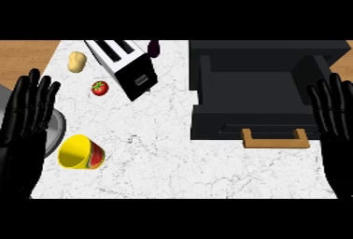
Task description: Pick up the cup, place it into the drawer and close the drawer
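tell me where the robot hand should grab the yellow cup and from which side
Probably around the cup's side wall, below the rim, coming down from above. It stands upright on the marble counter, its yellow mouth facing up, so there is an upright side to wrap. The left robot hand is open just beside it and looks the nearer one; the right robot hand rests open by the drawer.

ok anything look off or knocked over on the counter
Nothing knocked over: the yellow cup stands upright near the counter's left edge, its opening facing up. The toaster sits askew, at an angle to the counter's edges. The drawer stands open. Nothing looks spilled or damaged.
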